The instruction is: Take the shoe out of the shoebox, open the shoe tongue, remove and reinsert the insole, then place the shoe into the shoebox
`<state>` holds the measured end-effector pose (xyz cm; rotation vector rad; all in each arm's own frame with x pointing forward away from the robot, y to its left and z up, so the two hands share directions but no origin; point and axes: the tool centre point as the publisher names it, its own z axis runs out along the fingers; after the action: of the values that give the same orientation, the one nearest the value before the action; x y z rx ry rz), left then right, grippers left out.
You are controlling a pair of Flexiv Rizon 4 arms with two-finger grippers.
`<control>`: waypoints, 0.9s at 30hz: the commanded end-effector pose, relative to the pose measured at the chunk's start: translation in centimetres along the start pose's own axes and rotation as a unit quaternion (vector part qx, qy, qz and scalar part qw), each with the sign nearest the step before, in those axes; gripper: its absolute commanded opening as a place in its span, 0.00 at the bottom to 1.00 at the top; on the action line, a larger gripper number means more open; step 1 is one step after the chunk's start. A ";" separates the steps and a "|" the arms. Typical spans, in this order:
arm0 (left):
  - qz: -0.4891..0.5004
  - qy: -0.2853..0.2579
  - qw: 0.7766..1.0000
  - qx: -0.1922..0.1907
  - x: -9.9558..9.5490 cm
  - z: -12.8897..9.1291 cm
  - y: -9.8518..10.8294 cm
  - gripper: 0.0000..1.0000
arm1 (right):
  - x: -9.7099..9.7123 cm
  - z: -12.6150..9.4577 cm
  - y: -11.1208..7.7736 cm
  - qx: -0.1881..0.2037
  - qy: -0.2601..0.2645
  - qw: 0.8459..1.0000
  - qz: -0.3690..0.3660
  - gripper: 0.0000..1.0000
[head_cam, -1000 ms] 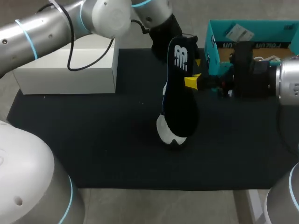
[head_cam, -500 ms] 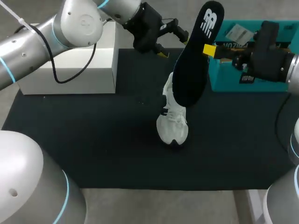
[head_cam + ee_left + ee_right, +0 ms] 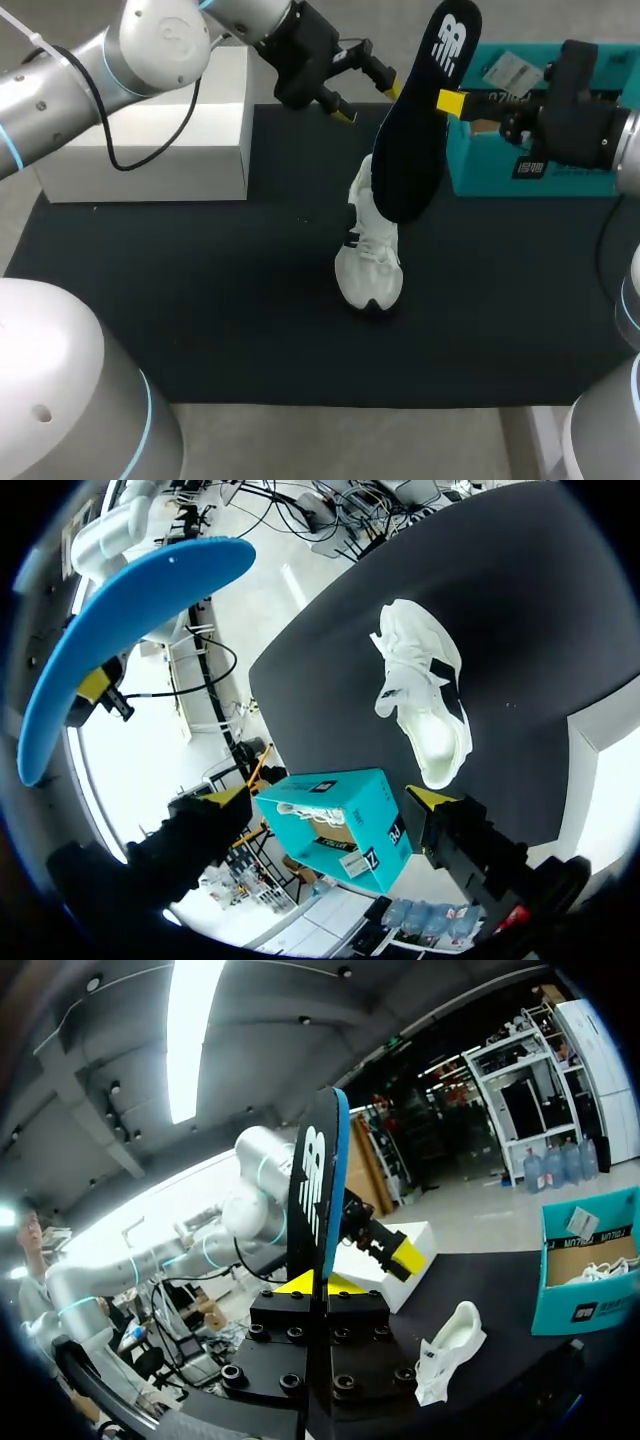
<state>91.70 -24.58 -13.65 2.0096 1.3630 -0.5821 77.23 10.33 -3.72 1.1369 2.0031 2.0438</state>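
Insole removal complete; reinsertion pending. The right end effector [image 3: 452, 104] is clamped on the insole [image 3: 415, 130], its two yellow tips pressing the thin edge from either side, and holds it on end above the counter [image 3: 200, 300]. Both wrist views show the insole lifted clear of the shoe [image 3: 370, 265]. The shoe rests on the dark counter between the arms, toe toward the near edge, outside the teal shoebox [image 3: 500, 170], which stands at the right rear. The left end effector [image 3: 368, 103] hangs above the counter's far side near a white box [image 3: 150, 140], fingers apart and empty. The next move probably calls for lowering the insole, toe end first, into the shoe's opening. The free left end effector could steady the shoe or hold back its tongue.
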 end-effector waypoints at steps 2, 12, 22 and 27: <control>-0.041 -0.069 0.995 -0.063 -0.7 -1.5 0.0 1.00 | -0.7 -0.3 0.4 -0.003 -0.001 1.000 0.025 0.00; -0.072 -0.121 0.983 -0.120 -2.8 -4.6 0.1 1.00 | -4.2 -2.5 3.9 0.027 0.102 0.982 0.154 0.00; -0.093 -0.193 0.968 -0.134 -3.2 -4.5 -1.5 1.00 | -7.5 -1.6 4.8 0.113 0.124 0.950 0.263 0.00; -0.072 -0.210 0.963 -0.151 -4.2 -3.5 -1.7 1.00 | -9.1 -0.7 5.0 0.157 0.115 0.941 0.276 0.00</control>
<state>88.90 -23.45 -8.25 1.5045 1.2830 -0.7763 83.83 3.67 -3.56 1.7737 2.1467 2.3556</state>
